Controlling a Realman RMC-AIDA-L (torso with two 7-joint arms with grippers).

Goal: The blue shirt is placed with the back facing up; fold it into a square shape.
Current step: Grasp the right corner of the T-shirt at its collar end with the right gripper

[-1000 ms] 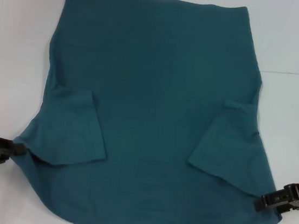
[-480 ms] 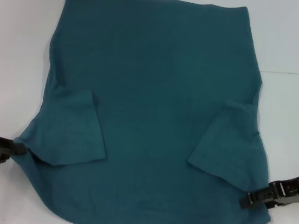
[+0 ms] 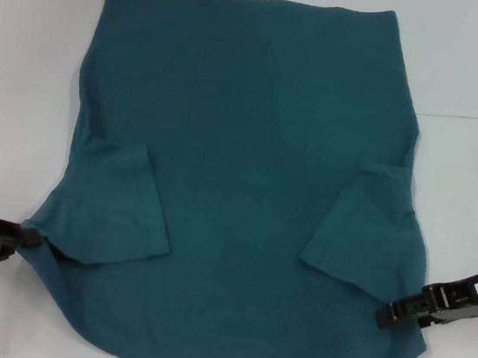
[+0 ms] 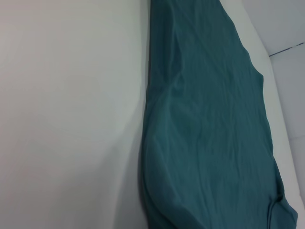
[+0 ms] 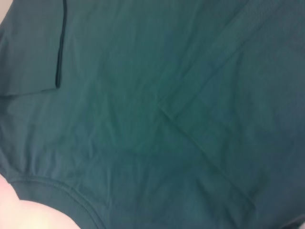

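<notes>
1. Blue shirt (image 3: 240,170) spread flat on white table (image 3: 25,74), filling frame centre, both sleeves folded inward.
2. Left pincer (image 3: 29,236), lower left, touches shirt's edge; grip unclear.
3. Right pincer (image 3: 390,316), lower right, tips over shirt's edge; grip unclear.

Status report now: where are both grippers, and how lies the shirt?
Left gripper at shirt's left shoulder edge; right gripper over right shoulder. Blue shirt flat on white table, both sleeves folded in. Nothing in the way.

A plain white bench (image 3: 25,74) fills the background, evenly lit, with 1 thin dark seam line (image 3: 469,116) crossing its right side.
</notes>
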